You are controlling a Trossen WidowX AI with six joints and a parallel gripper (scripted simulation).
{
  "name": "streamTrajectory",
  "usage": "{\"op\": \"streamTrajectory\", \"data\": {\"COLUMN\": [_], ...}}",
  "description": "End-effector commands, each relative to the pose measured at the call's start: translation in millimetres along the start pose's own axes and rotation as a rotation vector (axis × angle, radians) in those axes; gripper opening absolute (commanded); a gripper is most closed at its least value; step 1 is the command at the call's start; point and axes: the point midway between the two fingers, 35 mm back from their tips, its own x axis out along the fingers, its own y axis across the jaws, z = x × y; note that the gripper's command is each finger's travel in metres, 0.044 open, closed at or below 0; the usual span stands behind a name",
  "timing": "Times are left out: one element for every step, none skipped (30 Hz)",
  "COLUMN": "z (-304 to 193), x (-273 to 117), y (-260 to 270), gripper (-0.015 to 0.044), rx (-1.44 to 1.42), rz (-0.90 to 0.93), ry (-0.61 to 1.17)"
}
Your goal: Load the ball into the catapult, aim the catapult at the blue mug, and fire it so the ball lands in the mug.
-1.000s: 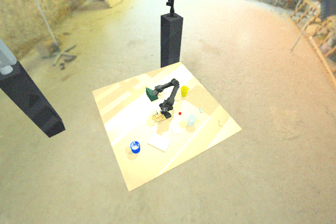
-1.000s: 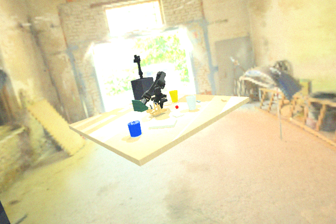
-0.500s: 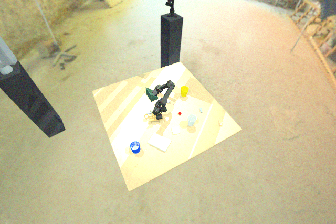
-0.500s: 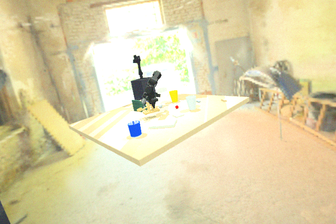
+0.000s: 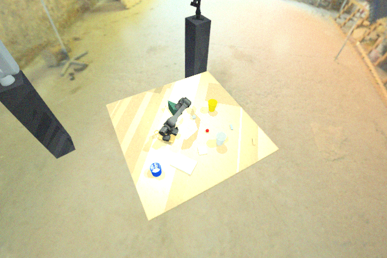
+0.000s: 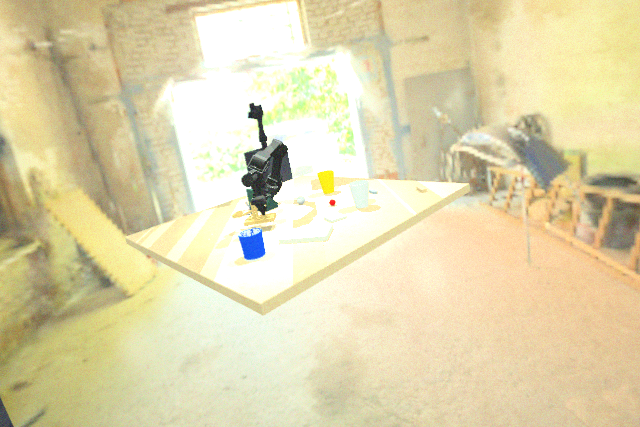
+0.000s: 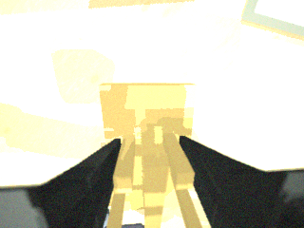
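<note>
The wooden catapult (image 5: 170,140) (image 6: 268,218) (image 7: 147,102) stands on the table, partly hidden under the arm in the top and exterior views. My gripper (image 5: 170,135) (image 6: 262,209) (image 7: 150,142) is shut on the catapult, its dark fingers on either side of the wooden rails in the wrist view. The blue mug (image 5: 155,170) (image 6: 252,245) stands upright near the table's front left, apart from the catapult. A small red ball (image 5: 207,130) (image 6: 332,202) lies on the table, right of the gripper in the top and exterior views. A pale grey ball (image 5: 194,116) (image 6: 300,200) lies farther back.
A yellow cup (image 5: 212,105) (image 6: 326,182) stands at the back and a pale cup (image 5: 221,138) (image 6: 359,195) at the right. A flat white slab (image 5: 183,164) (image 6: 310,235) lies right of the mug, a small white block (image 5: 202,150) (image 6: 334,217) behind it. A dark green object (image 5: 172,106) is by the arm.
</note>
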Motion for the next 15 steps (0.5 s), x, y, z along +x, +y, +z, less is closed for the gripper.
{"op": "streamTrajectory", "data": {"z": [-1,-1,-1,-1,-1,-1,-1,-1,-1,-1,-1,-1,-1,-1,-1], "x": [-5,-5,-5,-4,-3,-1,0,2,4,5,7,9,10,12,14], "y": [-8,-8,-8,-8,-8,-8,-8,-9,-9,-9,-9,-9,-9,-9,-9], "gripper": [0.0000,0.0000,0.0000,0.0000,0.0000,0.0000,0.0000,0.0000,0.0000,0.0000,0.0000,0.0000,0.0000,0.0000,0.0000], "rx": [0.015,0.015,0.015,0.015,0.015,0.015,0.015,0.015,0.015,0.015,0.015,0.015,0.015,0.015,0.015], "rz": [-0.012,-0.012,-0.013,-0.013,-0.013,-0.013,-0.013,-0.013,-0.013,-0.013,-0.013,-0.013,-0.013,-0.013,-0.013], "ry": [0.008,0.008,0.008,0.008,0.008,0.008,0.008,0.008,0.008,0.008,0.008,0.008,0.008,0.008,0.008]}}
